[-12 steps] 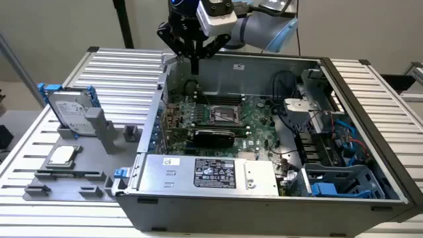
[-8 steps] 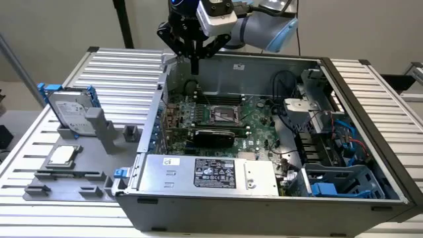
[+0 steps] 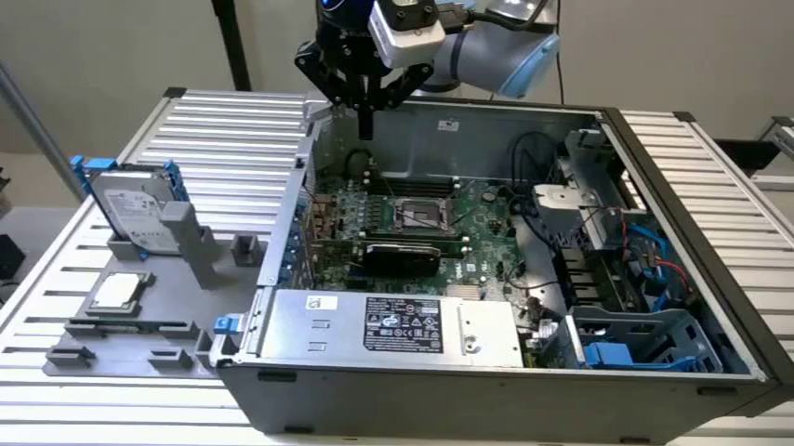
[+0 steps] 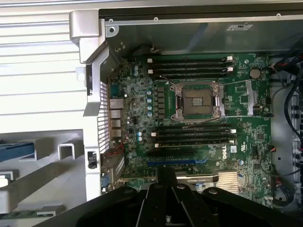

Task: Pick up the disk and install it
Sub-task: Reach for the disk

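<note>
The disk [image 3: 132,216], a silver-grey drive with a white label and blue rails, stands on edge in a grey holder [image 3: 174,255] on the exterior view's left. My gripper [image 3: 367,128] hangs above the back left corner of the open computer case [image 3: 496,409], well away from the disk. Its fingers are pressed together with nothing between them. In the wrist view the gripper [image 4: 166,178] points down at the motherboard [image 4: 199,109], and a blue rail of the disk [image 4: 16,151] shows beside the case wall.
A small square processor chip [image 3: 115,291] lies on the grey fixture in front of the disk. A blue plastic drive cage [image 3: 635,342] sits in the case's near right corner, with cables [image 3: 652,260] behind it. The power supply [image 3: 385,325] fills the near side.
</note>
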